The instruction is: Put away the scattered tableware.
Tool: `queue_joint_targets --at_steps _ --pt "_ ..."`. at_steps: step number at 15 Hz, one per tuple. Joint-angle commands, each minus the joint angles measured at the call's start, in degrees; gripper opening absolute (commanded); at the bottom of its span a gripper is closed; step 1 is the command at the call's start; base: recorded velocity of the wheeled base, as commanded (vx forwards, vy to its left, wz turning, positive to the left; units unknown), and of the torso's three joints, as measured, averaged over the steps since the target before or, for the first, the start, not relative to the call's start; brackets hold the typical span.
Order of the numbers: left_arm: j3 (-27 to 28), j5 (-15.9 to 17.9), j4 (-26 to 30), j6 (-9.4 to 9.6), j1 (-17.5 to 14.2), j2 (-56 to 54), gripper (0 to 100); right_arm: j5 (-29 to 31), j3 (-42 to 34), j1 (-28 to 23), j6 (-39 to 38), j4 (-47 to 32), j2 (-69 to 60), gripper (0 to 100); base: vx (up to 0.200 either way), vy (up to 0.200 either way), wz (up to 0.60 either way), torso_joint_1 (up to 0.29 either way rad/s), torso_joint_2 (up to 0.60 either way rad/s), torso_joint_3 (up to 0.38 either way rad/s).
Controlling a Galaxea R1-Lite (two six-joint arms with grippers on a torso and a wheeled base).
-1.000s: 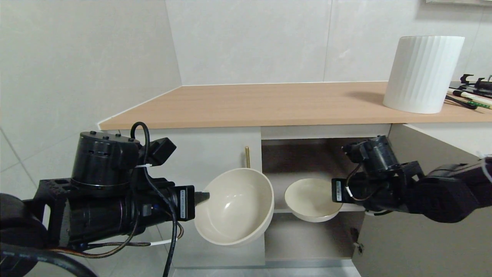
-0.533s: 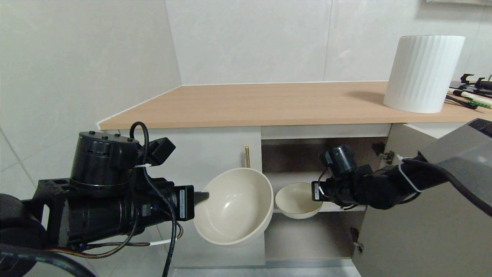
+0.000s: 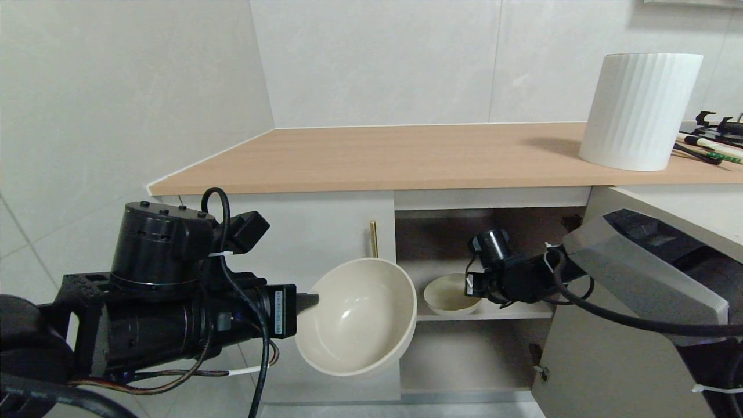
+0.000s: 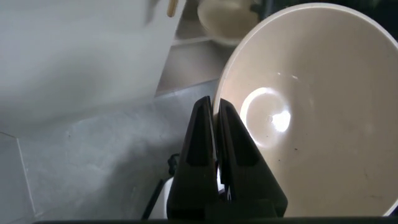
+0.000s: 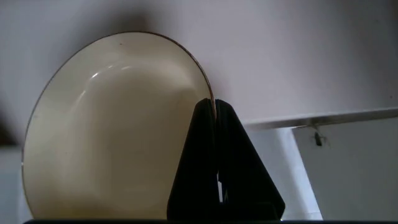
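A large cream bowl (image 3: 357, 316) hangs in front of the lower cabinet, tilted, with my left gripper (image 3: 307, 300) shut on its rim; the same large bowl (image 4: 311, 118) and left gripper (image 4: 215, 134) appear in the left wrist view. Inside the open cabinet a smaller cream bowl (image 3: 450, 295) sits at the shelf (image 3: 499, 312), my right gripper (image 3: 475, 285) shut on its rim. In the right wrist view the small bowl (image 5: 118, 124) is pinched at its edge by the right gripper (image 5: 215, 134).
The left cabinet door (image 3: 325, 232) with a brass handle (image 3: 374, 238) is closed behind the large bowl. The right door (image 3: 638, 342) stands open. On the wooden countertop (image 3: 406, 157) stands a white ribbed container (image 3: 638, 110), with pens (image 3: 711, 145) at the far right.
My right arm has carried the small bowl deeper into the cabinet, down to the shelf. The left arm with the large bowl has stayed in about the same place.
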State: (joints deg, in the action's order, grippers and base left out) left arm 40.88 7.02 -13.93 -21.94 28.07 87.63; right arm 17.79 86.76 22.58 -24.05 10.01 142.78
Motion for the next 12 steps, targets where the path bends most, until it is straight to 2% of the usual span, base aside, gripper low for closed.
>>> queue_joint_targets --at_steps 1,4,12 --pt "-0.1 -0.1 0.0 -0.03 0.7 0.6 0 1.6 3.9 -1.4 -0.5 0.0 5.7 0 0.000 0.000 0.00 0.000 0.00 0.000" --pt "-0.5 -0.1 -0.1 -0.03 1.5 0.5 0 7.4 9.9 -2.6 -0.4 -0.1 10.6 0 0.000 0.000 0.00 0.000 0.00 0.000" --pt "-0.5 -0.1 0.0 -0.03 2.1 0.6 0 10.6 15.9 -4.2 -0.1 -0.3 15.1 0 0.000 0.000 0.00 0.000 0.00 0.000"
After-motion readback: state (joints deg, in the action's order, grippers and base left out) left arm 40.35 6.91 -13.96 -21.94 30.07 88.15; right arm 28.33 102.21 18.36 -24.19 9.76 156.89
